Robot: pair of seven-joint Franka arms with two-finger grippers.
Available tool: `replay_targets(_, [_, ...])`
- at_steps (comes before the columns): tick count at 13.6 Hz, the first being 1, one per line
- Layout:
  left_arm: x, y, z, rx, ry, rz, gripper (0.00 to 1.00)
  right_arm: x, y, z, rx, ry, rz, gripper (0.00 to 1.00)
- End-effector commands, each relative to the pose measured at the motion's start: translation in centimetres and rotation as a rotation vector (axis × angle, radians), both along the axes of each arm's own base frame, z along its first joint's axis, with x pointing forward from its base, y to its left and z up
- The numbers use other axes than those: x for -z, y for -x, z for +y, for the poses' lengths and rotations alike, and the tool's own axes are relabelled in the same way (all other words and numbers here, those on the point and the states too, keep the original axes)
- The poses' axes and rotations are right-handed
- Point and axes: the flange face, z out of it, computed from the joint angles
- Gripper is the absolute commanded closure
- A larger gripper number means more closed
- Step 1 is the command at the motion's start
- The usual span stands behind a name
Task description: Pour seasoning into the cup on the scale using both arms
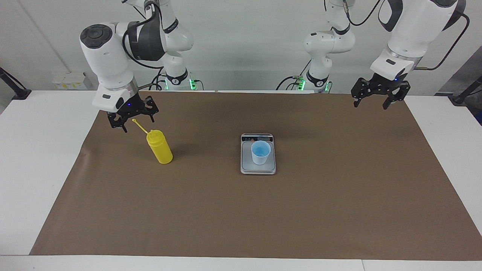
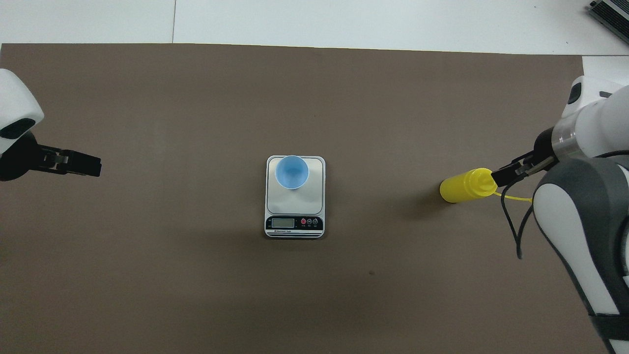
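Note:
The yellow seasoning bottle (image 1: pixel 160 149) (image 2: pixel 464 186) stands upright on the brown mat toward the right arm's end of the table. Its cap strap (image 1: pixel 139 126) sticks up from its top. My right gripper (image 1: pixel 138 124) (image 2: pixel 502 175) is open and hangs close beside the bottle's top, with the strap near its fingers; it holds nothing. The pale-blue cup (image 1: pixel 260 152) (image 2: pixel 292 172) stands upright on the silver-grey scale (image 1: pixel 258 170) (image 2: pixel 307 202) at the mat's middle. My left gripper (image 1: pixel 371 104) (image 2: pixel 93 166) is open and empty, raised over the mat's edge at the left arm's end.
A brown mat (image 1: pixel 263 218) (image 2: pixel 196 98) covers most of the white table (image 1: pixel 34 150). The scale's display strip (image 2: pixel 294 223) faces the robots. A dark device corner (image 2: pixel 612 12) shows at the table's farthest edge.

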Motion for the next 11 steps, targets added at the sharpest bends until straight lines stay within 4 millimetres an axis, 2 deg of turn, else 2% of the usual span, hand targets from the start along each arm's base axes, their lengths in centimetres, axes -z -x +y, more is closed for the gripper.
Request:
replay_targets(1, [-0.2,0.4,0.5,0.004,0.014,0.008,0.0,-1.0,-0.3,1.3,0.219,0.006,-0.003,0.0])
replay_targets(3, [-0.2,0.4,0.5,0.004,0.014,0.008,0.0,-2.7,-0.8,1.4,0.426,-0.012,-0.045,0.0])
replay_targets(4, [-0.2,0.4,0.5,0.003,0.014,0.008,0.0,-3.2,-0.6,1.4,0.475,-0.015,-0.055,0.0])
replay_targets(8, [-0.2,0.4,0.5,0.004,0.014,0.008,0.0,-4.5,1.1,1.9,0.513,-0.078,-0.014,0.0])
replay_targets(11, [-0.2,0.4,0.5,0.003,0.014,0.008,0.0,-4.6,1.0,1.4,0.508,-0.079,-0.018,0.0])
